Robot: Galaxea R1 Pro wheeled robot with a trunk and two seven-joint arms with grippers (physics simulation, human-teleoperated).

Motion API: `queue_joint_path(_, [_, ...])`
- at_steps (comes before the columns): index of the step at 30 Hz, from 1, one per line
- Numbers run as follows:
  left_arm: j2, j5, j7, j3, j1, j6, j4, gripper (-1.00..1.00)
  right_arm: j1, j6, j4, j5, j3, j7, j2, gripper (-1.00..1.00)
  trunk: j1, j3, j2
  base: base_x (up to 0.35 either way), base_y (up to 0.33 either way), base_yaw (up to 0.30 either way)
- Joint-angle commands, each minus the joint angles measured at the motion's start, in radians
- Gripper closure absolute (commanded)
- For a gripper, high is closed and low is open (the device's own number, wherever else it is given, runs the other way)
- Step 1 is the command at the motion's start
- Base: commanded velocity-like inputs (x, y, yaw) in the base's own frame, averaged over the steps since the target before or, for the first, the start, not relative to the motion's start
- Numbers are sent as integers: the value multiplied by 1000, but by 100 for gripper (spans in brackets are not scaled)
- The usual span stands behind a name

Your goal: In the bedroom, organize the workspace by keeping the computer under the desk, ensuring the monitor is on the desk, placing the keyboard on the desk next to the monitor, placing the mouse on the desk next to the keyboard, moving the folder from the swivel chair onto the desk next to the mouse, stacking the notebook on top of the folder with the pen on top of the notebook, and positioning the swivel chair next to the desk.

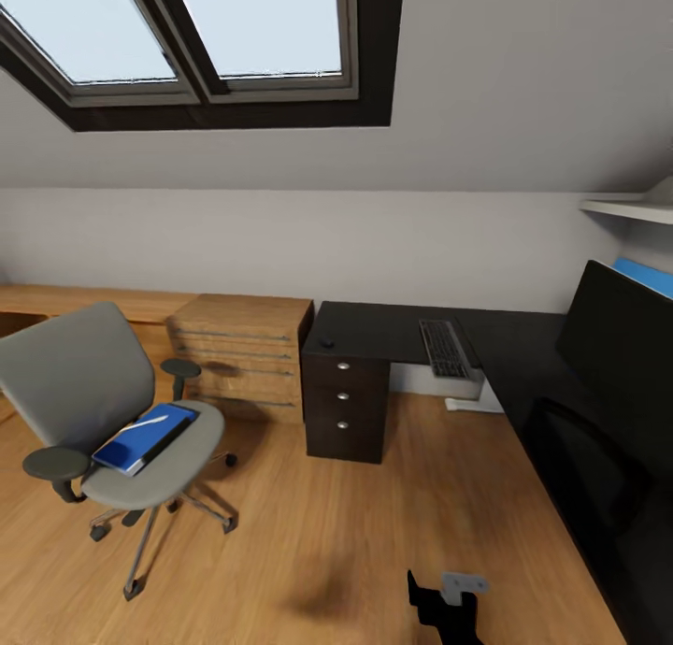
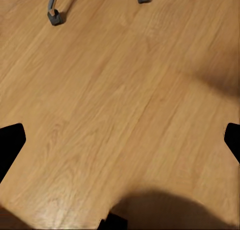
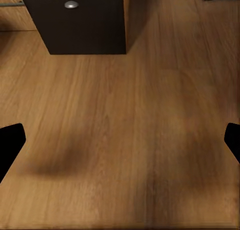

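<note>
Both grippers (image 2: 120, 140) (image 3: 120, 140) hang spread wide and empty over floor; robot should probably roll toward the swivel chair (image 1: 89, 383), squaring up on the folder (image 1: 145, 437) first.

Head camera looks down from high across the bench (image 1: 393, 332) and swivel chair (image 1: 103, 411); both wrist cameras face the wooden floor (image 2: 125, 100) close up, right one catching the drawers (image 3: 75, 22).
</note>
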Motion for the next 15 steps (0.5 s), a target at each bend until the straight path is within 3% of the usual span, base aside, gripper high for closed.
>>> queue_joint_path(1, [-1,-2,-1,6,-1,-3,0,-100,-1,-4,2,-9,5,0,0,-100,0,0,-1,-250,-167,56])
queue_joint_path(15, [-1,-2,-1,4,-1,-2,2,-100,-1,-4,2,-9,5,0,0,-100,0,7,-1,-255,-171,27])
